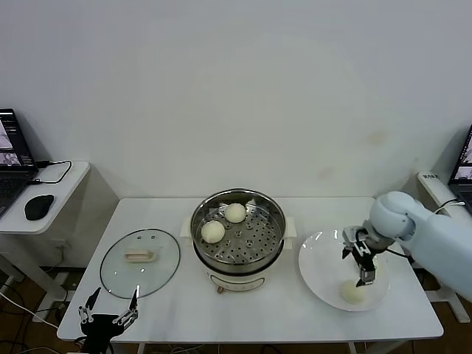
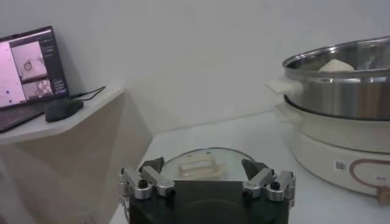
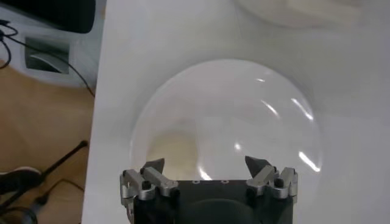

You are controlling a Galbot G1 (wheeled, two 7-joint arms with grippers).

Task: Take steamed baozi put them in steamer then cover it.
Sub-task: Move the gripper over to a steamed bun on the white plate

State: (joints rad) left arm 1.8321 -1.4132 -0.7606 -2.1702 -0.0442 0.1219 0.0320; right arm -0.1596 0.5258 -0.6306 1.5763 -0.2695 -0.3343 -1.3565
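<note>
Steamer sits mid-tabletop, uncovered. Two steamed baozi inside on the perforated tray: one toward the back, one on the steamer's left side, slightly apart from each other.

Cover lies flat on the tabletop left of the steamer, handle up, not touching the pot.

White plate right of the steamer, just beside its base. One baozi rests on the plate's near part; in the right wrist view it shows as a pale yellowish blur under the gripper.

Right gripper hangs over the plate, right above that baozi, pointing down. Jaws spread wide, nothing between them; the fingertips do not touch the bun.

Left gripper parked at the tabletop's near edge, in front of the cover, well left of the steamer. Jaws wide apart, empty. Its wrist view looks past the cover to the steamer wall.
</note>
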